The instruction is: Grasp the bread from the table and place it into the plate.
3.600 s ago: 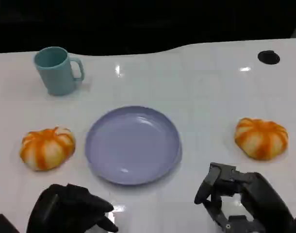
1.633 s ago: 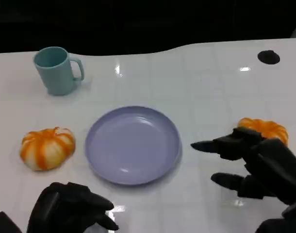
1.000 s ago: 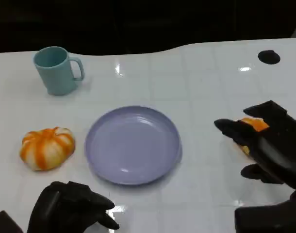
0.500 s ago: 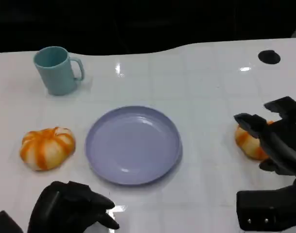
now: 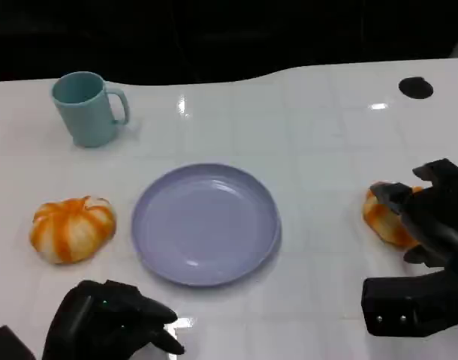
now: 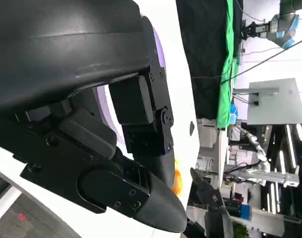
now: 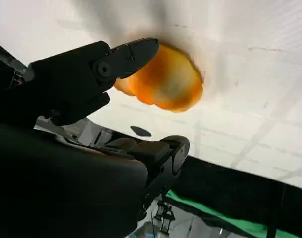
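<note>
The lavender plate (image 5: 206, 223) sits in the middle of the white table. One orange-and-white bread (image 5: 71, 229) lies to its left. A second bread (image 5: 381, 217) lies to its right, half hidden by my right hand (image 5: 432, 221), whose fingers are spread over it. In the right wrist view that bread (image 7: 166, 82) lies between the fingers: one fingertip (image 7: 136, 52) touches its edge, while the other finger stays clear of it. My left hand (image 5: 109, 322) rests at the table's near edge, fingers loosely bent, holding nothing. The left wrist view catches a sliver of the plate (image 6: 158, 44).
A teal cup (image 5: 86, 109) stands at the back left. A black round hole (image 5: 415, 88) marks the table at the back right. The table's far edge meets a dark backdrop. Bare white surface lies between the plate and the right bread.
My right hand has risen from the near edge, swung right and come down over the right bread, its fingers now straddling it. The left hand, plate, cup and left bread have not moved.
</note>
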`<action>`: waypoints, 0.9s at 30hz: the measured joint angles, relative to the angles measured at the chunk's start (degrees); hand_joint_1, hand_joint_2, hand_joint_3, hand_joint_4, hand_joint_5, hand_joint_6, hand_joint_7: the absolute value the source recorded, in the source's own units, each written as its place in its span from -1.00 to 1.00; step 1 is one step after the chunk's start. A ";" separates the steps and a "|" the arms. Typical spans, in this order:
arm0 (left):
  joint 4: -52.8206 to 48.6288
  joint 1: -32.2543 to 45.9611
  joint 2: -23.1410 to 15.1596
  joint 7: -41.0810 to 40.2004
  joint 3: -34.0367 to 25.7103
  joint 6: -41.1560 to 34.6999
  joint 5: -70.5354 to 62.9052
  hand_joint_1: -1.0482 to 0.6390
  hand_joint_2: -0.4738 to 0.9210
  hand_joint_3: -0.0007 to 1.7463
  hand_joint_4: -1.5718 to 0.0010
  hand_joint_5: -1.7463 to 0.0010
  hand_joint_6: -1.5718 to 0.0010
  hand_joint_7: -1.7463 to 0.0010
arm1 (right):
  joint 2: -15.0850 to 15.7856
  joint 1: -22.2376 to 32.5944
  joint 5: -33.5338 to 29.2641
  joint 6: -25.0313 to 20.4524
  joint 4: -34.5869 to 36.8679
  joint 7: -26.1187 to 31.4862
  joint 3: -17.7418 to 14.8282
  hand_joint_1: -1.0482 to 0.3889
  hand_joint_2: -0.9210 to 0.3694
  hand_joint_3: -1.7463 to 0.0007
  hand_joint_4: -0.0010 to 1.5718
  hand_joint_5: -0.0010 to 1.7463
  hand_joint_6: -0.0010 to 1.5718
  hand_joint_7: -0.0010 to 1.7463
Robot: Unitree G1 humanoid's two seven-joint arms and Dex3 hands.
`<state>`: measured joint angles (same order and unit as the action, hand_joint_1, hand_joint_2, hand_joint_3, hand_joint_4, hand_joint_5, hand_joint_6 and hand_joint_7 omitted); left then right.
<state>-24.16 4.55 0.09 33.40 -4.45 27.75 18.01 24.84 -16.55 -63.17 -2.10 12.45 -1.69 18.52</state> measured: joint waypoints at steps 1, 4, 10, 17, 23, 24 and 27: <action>0.00 0.02 0.00 0.00 0.00 0.00 0.01 -1.00 0.84 -1.00 -1.00 0.61 -1.00 0.89 | -0.14 -0.49 0.04 -0.01 1.07 0.17 0.55 -0.23 -0.83 0.99 -0.87 -0.57 -0.56 -1.00; 0.02 0.05 -0.02 0.00 0.00 -0.02 0.02 -1.00 0.84 -1.00 -1.00 0.61 -1.00 0.89 | -0.89 -2.62 0.47 -0.03 5.23 1.51 2.23 -0.23 -0.84 1.00 -0.85 -0.61 -0.56 -1.00; 0.07 0.16 0.01 0.01 -0.04 -0.03 0.11 -1.00 0.84 -1.00 -1.00 0.61 -1.00 0.90 | -3.04 -7.00 3.75 -0.09 14.47 4.90 4.25 -0.19 -0.87 0.99 -0.82 -0.71 -0.60 -1.00; 0.16 0.22 -0.01 0.01 -0.05 -0.02 0.07 -1.00 0.83 -1.00 -1.00 0.61 -1.00 0.90 | -4.48 -10.50 6.15 -1.02 22.29 7.53 6.46 -0.20 -0.90 1.00 -0.71 -0.79 -0.55 -0.98; 0.27 0.33 -0.04 0.01 -0.08 -0.16 0.25 -1.00 0.83 -1.00 -1.00 0.62 -1.00 0.91 | -4.58 -12.54 7.61 -1.03 26.82 10.68 7.61 -0.22 -0.93 0.99 -0.64 -0.83 -0.54 -0.99; 0.28 0.33 -0.04 0.01 -0.09 -0.20 0.27 -1.00 0.83 -1.00 -1.00 0.62 -1.00 0.91 | -4.58 -12.69 7.91 -1.03 27.14 10.92 7.78 -0.22 -0.93 0.99 -0.63 -0.84 -0.53 -0.99; 0.32 0.33 -0.05 0.01 -0.09 -0.23 0.26 -1.00 0.84 -1.00 -1.00 0.62 -1.00 0.91 | -4.57 -13.18 8.98 -0.98 27.99 11.28 8.41 -0.12 -0.93 1.00 -0.39 -0.83 -0.40 -0.96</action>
<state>-23.84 4.88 0.04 33.41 -4.54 27.52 18.27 20.26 -29.73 -54.19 -3.08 40.43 9.59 26.93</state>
